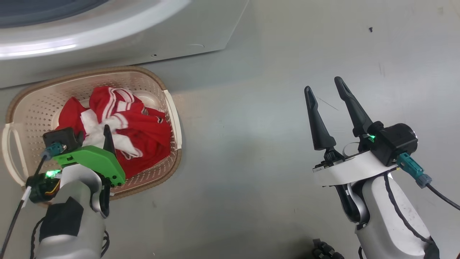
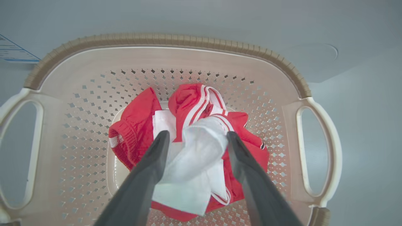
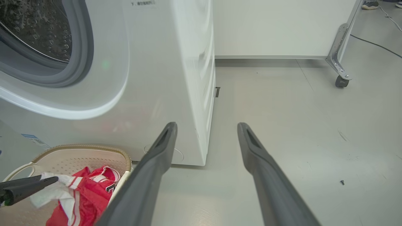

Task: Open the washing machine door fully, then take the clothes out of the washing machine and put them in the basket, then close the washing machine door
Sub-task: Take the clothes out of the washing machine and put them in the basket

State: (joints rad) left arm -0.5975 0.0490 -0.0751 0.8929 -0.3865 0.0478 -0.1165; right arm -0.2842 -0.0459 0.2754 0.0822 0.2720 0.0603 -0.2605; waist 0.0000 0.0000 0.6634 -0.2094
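Observation:
The cream basket (image 1: 173,108) (image 2: 169,39) (image 3: 82,147) stands on the floor against the front of the white washing machine (image 1: 143,36) (image 3: 150,78). Red clothes (image 1: 147,133) (image 2: 135,125) (image 3: 89,194) with white trim lie heaped inside it. My left gripper (image 1: 107,135) (image 2: 197,134) hangs over the heap, open, with a small white cloth (image 2: 194,157) (image 3: 47,191) below its spread fingers. To the right of the basket my right gripper (image 1: 323,85) (image 3: 207,125) stands open and empty over bare floor. The drum mouth (image 3: 31,34) shows uncovered; the washing machine door is out of view.
Grey floor stretches to the right of the washer. A white panel on a metal leg with a caster (image 3: 341,82) stands at the back, with a cable and a shoe (image 3: 370,3) beyond it. A small dark screw (image 1: 370,29) lies on the floor.

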